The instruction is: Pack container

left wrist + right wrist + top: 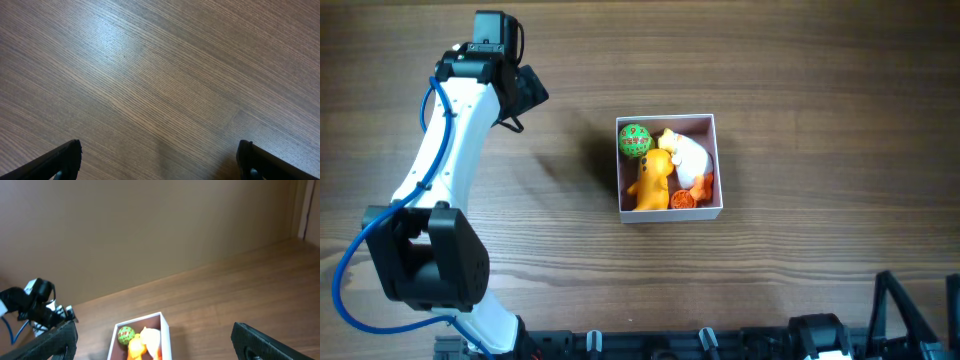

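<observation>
Wood-grain tabletop point(820, 120) carries nothing loose; the square white-walled, pink-lined container point(717, 165) holds small toys point(651, 185) (a green ball point(635, 141) among them). Left gripper point(159, 147) and right gripper point(153, 326) gape wide, empty: packing looks done.

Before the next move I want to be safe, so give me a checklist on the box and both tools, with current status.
1. The left tool is empty, jaws apart: ok.
2. The right tool is empty, jaws apart: ok.
3. The left tool is away from the container, over bare table: ok.
4. The green ball, yellow toy and white toy are inside the walls: ok.
5. Toys sit below the rim: cannot tell.
</observation>
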